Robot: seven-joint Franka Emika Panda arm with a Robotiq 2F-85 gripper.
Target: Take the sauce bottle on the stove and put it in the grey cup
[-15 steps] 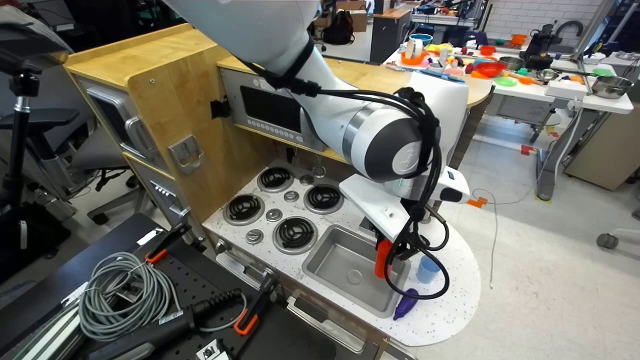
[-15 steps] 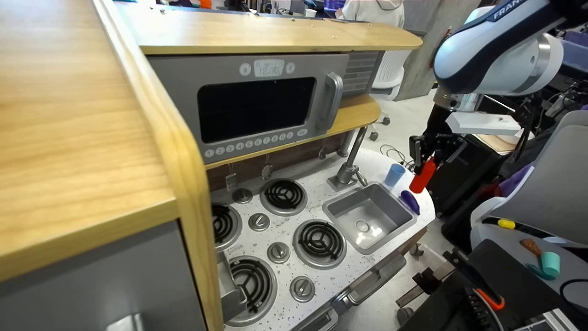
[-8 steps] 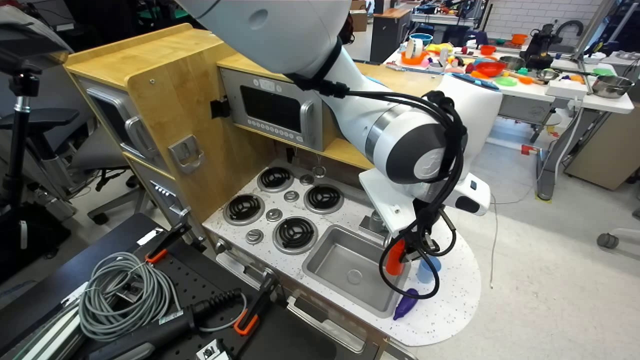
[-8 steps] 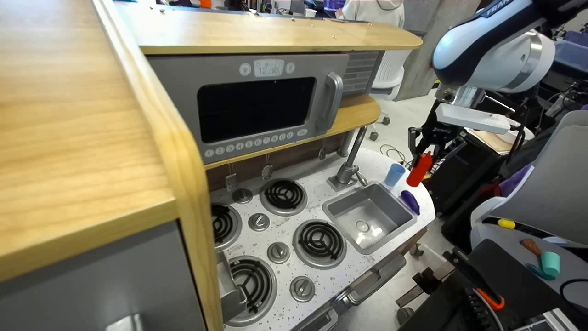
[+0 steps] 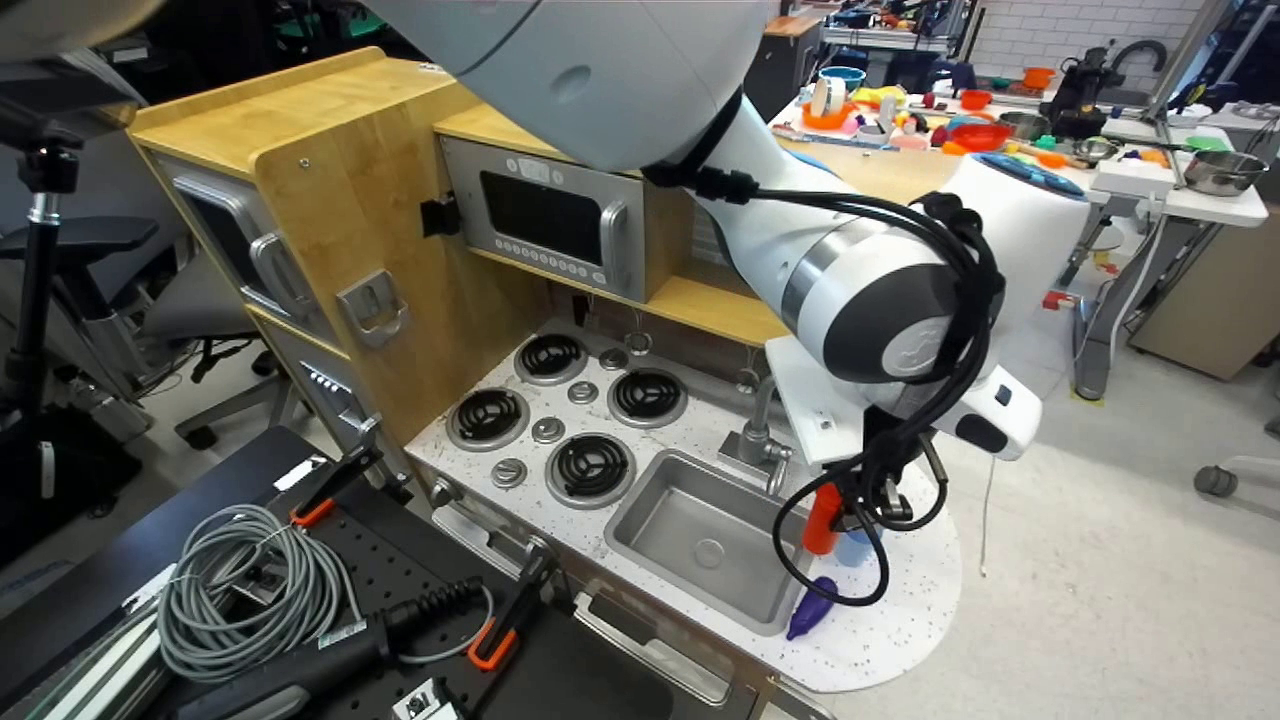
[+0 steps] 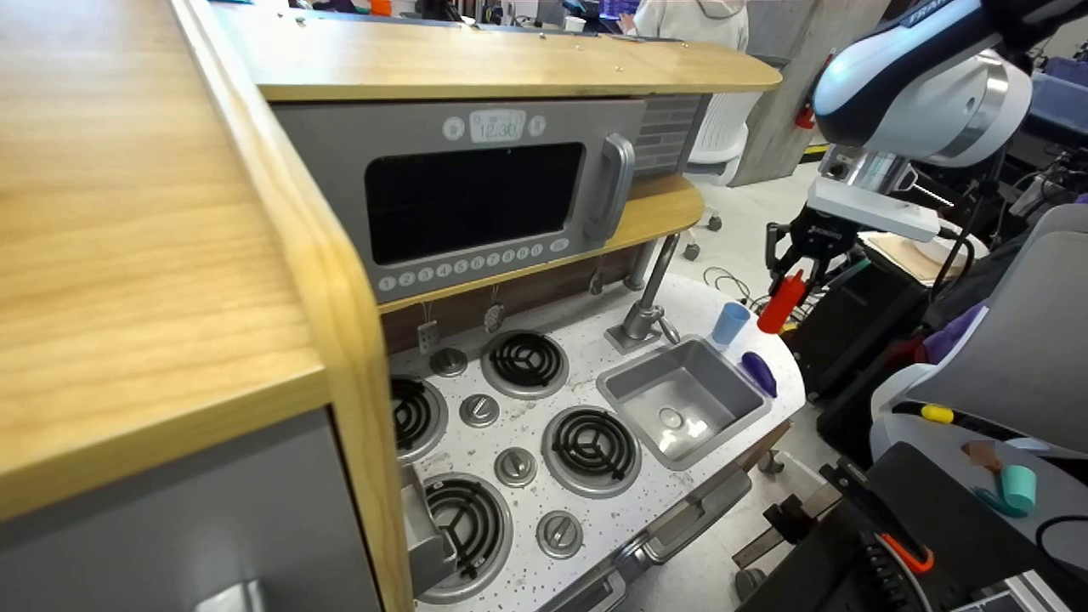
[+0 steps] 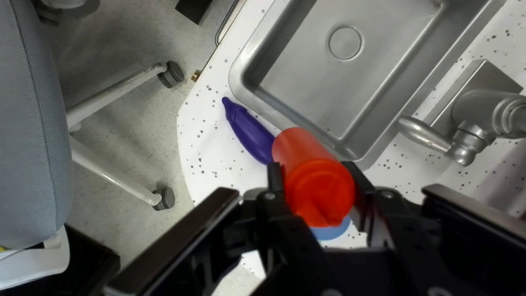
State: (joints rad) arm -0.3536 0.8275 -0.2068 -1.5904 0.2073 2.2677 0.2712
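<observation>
Sauce bottle [image 6: 781, 303] hangs tilted in the grasp of the gripper [image 7: 315, 176], above the rounded end of the speckled counter [image 7: 207, 164], where a light blue cup [image 6: 730, 324] stands and a purple eggplant [image 7: 250, 133] lies just beside the sink [image 7: 312, 90].

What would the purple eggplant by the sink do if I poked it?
The purple eggplant would probably roll, since its plump body is rounded and lies on its side. It may swing in a curve, because one end is much thinner. It might feel slippery, as its skin looks smooth.
</observation>
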